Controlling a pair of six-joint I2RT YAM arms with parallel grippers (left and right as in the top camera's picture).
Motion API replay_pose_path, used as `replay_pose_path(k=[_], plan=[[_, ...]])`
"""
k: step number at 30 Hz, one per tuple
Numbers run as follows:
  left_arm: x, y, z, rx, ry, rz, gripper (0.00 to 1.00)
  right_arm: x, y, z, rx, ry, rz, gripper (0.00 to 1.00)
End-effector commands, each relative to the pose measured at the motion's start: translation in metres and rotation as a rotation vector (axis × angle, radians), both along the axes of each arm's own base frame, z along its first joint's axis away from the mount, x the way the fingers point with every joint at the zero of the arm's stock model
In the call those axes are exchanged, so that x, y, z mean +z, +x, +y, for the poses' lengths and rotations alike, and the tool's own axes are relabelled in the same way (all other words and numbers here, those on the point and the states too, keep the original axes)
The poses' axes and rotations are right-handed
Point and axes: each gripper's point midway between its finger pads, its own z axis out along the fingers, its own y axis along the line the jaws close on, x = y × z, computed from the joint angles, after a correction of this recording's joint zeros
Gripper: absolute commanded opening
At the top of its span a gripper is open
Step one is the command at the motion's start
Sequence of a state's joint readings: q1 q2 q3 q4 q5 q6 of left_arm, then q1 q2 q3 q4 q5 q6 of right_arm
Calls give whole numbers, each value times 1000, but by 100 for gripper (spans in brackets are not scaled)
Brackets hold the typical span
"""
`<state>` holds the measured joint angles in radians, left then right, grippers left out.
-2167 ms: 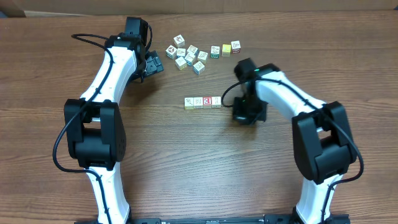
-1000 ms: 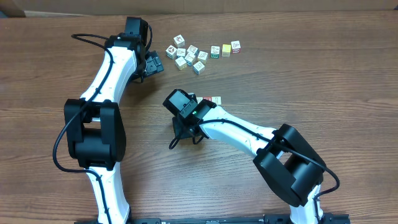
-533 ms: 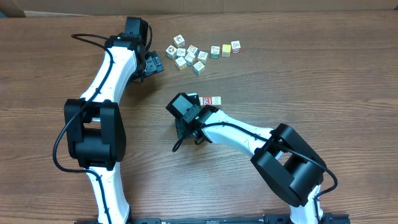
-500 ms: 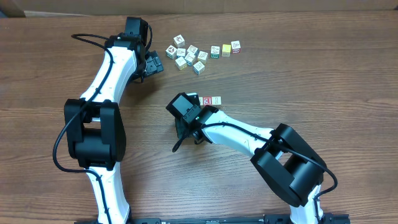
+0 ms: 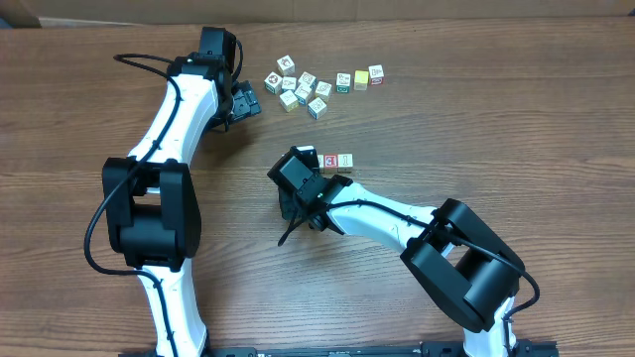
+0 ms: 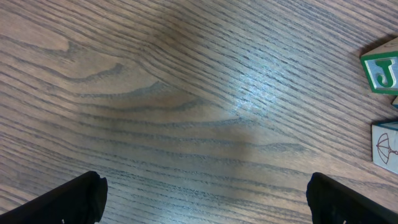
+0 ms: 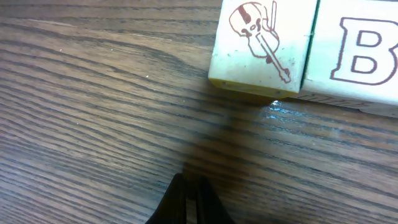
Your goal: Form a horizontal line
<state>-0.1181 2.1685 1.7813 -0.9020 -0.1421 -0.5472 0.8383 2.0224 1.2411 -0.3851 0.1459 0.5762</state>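
The horizontal line (image 5: 337, 161) lies mid-table. In the overhead view only its red-faced and whitish cubes show; the right arm's wrist (image 5: 298, 177) covers the left part. The right wrist view shows its left end: a yellow-based cube with a violin drawing (image 7: 261, 46), touching a cube marked B (image 7: 357, 50). My right gripper (image 7: 189, 200) is shut and empty, low over the wood, a short way from the violin cube. My left gripper (image 6: 208, 205) is open over bare wood beside the loose cluster (image 5: 303, 89), its fingers (image 6: 74, 199) wide apart.
Three more cubes (image 5: 360, 77) sit in a short row right of the cluster. A green J cube (image 6: 380, 71) and an umbrella cube (image 6: 385, 143) show at the left wrist view's right edge. A cardboard wall (image 5: 397, 8) lines the table's far edge.
The right arm swung from the row's right end round to its left end, then crept a little to the right. The row's cubes and the left arm have not moved.
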Motion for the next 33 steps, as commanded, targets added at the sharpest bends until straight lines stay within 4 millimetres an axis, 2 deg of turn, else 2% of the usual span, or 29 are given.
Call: replay_pose_path(k=[1,12,20,33], plan=[[5,4,-8,-23,-4,-14,100,-2,0,-11,-20,-19,-4,4],[5,4,-8,-23,-4,-14,100,-2,18,-33,-125,-17,3,4],[5,4,-8,-23,-4,-14,100,-2,11,-21,-94,38,44,5],[5,4,-8,-23,-4,-14,100,6,23,-13,-99,77,-13,5]])
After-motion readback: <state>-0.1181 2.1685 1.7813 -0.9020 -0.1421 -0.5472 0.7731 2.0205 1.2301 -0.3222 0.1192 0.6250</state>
